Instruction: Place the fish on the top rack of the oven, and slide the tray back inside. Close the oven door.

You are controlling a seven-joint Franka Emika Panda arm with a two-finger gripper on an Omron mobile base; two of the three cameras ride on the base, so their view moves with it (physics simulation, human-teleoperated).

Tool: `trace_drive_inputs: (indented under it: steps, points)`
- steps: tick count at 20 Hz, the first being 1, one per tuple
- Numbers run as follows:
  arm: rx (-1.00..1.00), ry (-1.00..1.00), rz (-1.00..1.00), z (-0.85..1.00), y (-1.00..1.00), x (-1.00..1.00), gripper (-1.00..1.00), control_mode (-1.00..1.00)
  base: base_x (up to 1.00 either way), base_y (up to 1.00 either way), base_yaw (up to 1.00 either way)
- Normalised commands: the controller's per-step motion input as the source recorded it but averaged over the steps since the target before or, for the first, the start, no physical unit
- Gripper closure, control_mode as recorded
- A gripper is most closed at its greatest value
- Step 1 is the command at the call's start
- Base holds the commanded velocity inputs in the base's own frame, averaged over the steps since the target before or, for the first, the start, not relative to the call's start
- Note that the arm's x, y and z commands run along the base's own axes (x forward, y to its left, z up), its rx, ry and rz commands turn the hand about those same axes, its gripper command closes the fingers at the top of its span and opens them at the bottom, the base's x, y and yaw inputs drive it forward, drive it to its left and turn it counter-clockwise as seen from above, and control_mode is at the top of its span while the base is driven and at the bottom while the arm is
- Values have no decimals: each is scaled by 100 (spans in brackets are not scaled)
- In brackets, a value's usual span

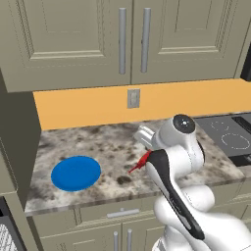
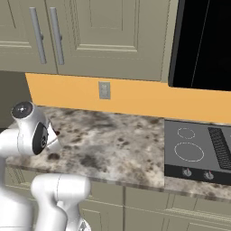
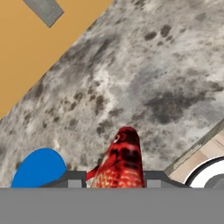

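Note:
The orange-red fish (image 3: 120, 162) sits between my gripper's (image 3: 114, 178) two dark fingertips (image 3: 73, 177), head pointing away over the speckled counter (image 3: 166, 74). The gripper is shut on it. In the left base view the fish's tail (image 1: 140, 163) pokes out left of the white hand, above the counter's middle. A red sliver of the fish (image 2: 56, 132) shows beside the arm in the right base view. A corner of a silvery wire grid, the rack (image 1: 7, 236), shows at the bottom left edge. The oven door is out of view.
A round blue plate (image 1: 76, 173) lies on the counter's left part, also in the hand view (image 3: 38, 168). A black cooktop (image 2: 198, 151) with ring marks lies to the right. Cabinet doors (image 1: 122, 39) hang above, with an orange backsplash and an outlet (image 1: 133, 98).

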Motion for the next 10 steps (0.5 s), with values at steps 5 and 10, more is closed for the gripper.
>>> trace_drive_inputs:
  steps: [5, 10]
  points:
    - [0, 0, 0, 11, -7, -5, 100, -100, 0, 0, 0]
    - [0, 1, -1, 0, -12, 0, 100, -100, 0, 0, 0]
